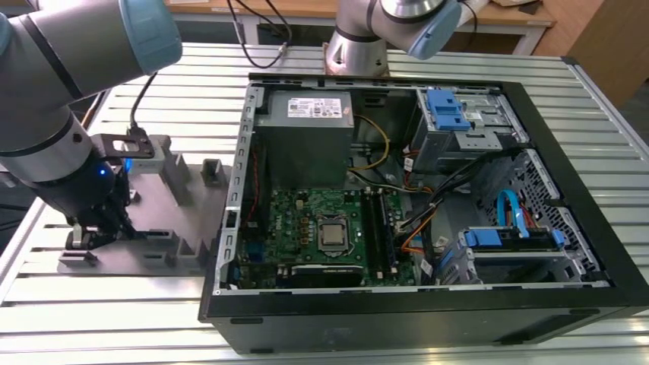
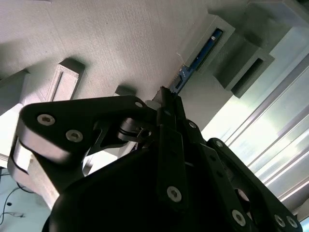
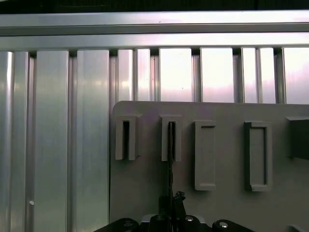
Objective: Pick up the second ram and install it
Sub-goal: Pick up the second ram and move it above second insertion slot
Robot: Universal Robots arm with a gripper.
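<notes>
Table: ribbed aluminium bench top (image 1: 102, 334), slats running all the way across, with wooden furniture behind it in the exterior view.
Case: big black desktop tower (image 1: 406, 323) lying on its side with the panel off. You can see the green motherboard (image 1: 304, 220) with the square metal CPU socket (image 1: 332, 234), and a grey power supply box (image 1: 304, 114) at the far end.
Fixture: flat grey plastic parts tray (image 1: 152, 255) with raised slotted blocks, sitting on the bench just beside the case on the exterior view's left. In the first wrist view it's a plate (image 3: 145, 193) with a row of upright rectangular slots.
Arm: grey robot arm with light-blue joint caps (image 1: 61, 99), reaching down onto the tray.
Gripper: black linkage-style gripper (image 1: 90, 232), low over the tray. In both wrist views (image 2: 166, 96) (image 3: 172, 200) the fingers are pulled in tight together, pinching one end of the stick.
Second ram: slim dark-blue memory stick (image 2: 207, 44), seen edge-on. Its far end sits in one of the tray's slotted blocks and the near end is between the fingertips. In the first wrist view it's a thin dark line (image 3: 170, 145) in the second slot of the row.
Other arm: grey base of another robot (image 1: 355, 46), standing behind the case.
</notes>
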